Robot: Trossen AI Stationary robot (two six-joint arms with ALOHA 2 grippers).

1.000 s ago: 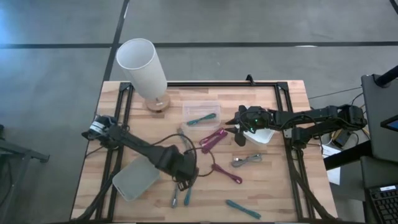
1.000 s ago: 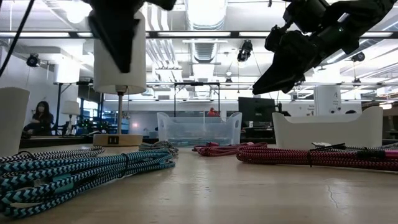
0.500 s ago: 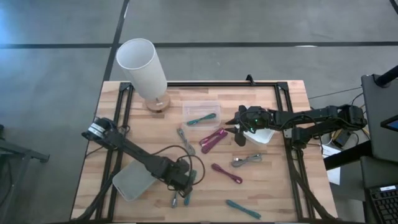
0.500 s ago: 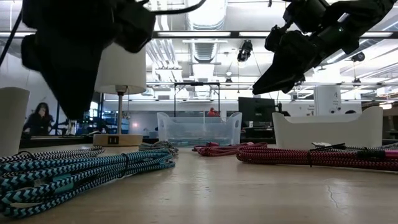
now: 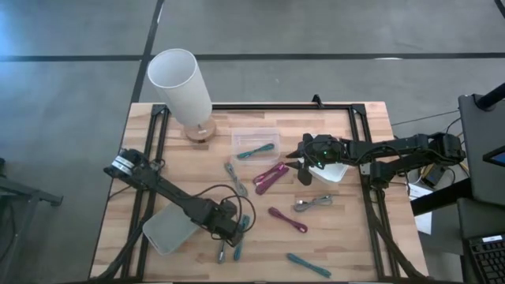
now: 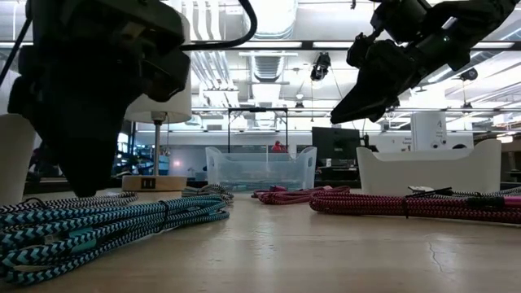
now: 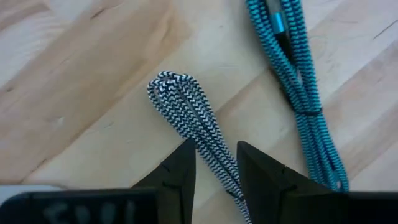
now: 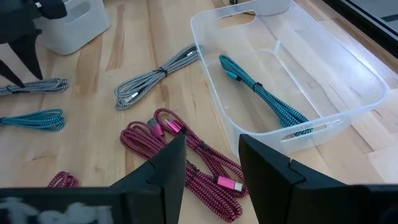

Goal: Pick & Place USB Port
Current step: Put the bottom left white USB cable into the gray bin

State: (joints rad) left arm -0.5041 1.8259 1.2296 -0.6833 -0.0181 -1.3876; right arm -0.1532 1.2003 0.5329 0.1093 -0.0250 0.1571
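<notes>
left gripper (image 7: 214,171) low near bench front edge, fingers slightly apart straddling black-and-white braided USB cable bundle (image 7: 189,115), not clamped | teal braided cable (image 7: 298,74) just beside | right gripper (image 5: 302,170) open, empty, hovering by clear plastic bin (image 8: 292,81)

Grey floor (image 5: 79,79) surrounds the wooden table (image 5: 355,237) under bright ceiling lights (image 6: 269,12).

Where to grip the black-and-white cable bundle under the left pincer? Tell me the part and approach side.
Grip the black-and-white cable bundle across its straight middle, coming straight down. It lies flat and narrow on the wooden table, and the left pincer already straddles it, open, clear of the teal cable.
</notes>
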